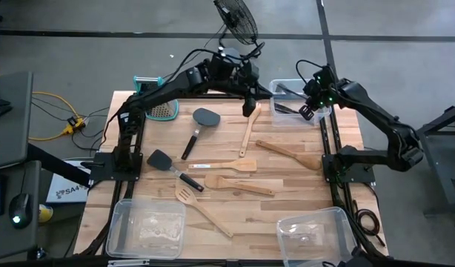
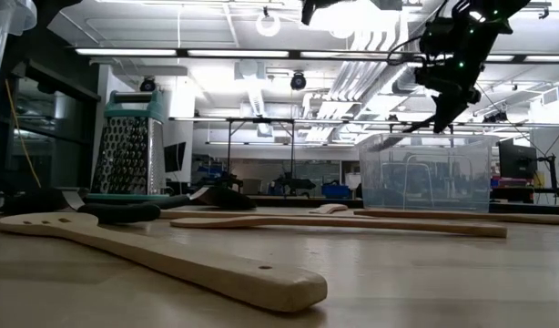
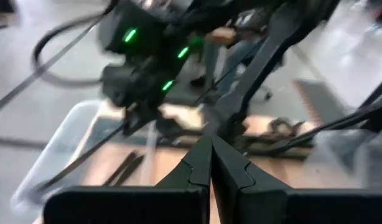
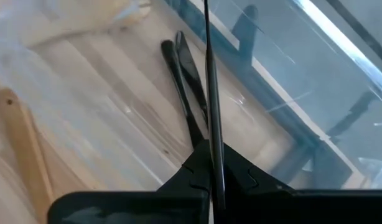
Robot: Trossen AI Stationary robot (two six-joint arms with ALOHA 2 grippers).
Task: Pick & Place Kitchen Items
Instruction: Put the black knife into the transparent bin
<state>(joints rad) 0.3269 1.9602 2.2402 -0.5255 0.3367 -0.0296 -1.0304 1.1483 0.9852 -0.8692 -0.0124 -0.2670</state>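
Observation:
My right gripper (image 1: pixel 309 111) hangs over the clear bin (image 1: pixel 281 119) at the table's far right and is shut on a thin black tool (image 4: pixel 211 93). Two more thin black-handled tools (image 4: pixel 185 81) lie on the bin's floor below it. My left gripper (image 1: pixel 250 104) is shut and empty, held up above the far middle of the table, near the bowl end of a wooden spoon (image 1: pixel 247 137). Wooden spatulas (image 1: pixel 290 154), a slotted turner (image 1: pixel 201 210) and two black turners (image 1: pixel 201 119) lie flat on the table. My right gripper pinches the thin black tool between its two fingers (image 4: pixel 231 171). The tool's shaft (image 4: pixel 213 134) runs straight forward out of the fingertips, along the fingers. It is lifted clear, above the bin's floor and the two tools lying there. In the low view it slants down from the gripper (image 2: pixel 441 105).
A metal box grater with a teal top (image 1: pixel 159 107) stands at the far left. Two clear plastic bins stand at the near left (image 1: pixel 146 226) and the near right (image 1: pixel 313 236). The arms' bases and frame rails run along the table's left and right sides.

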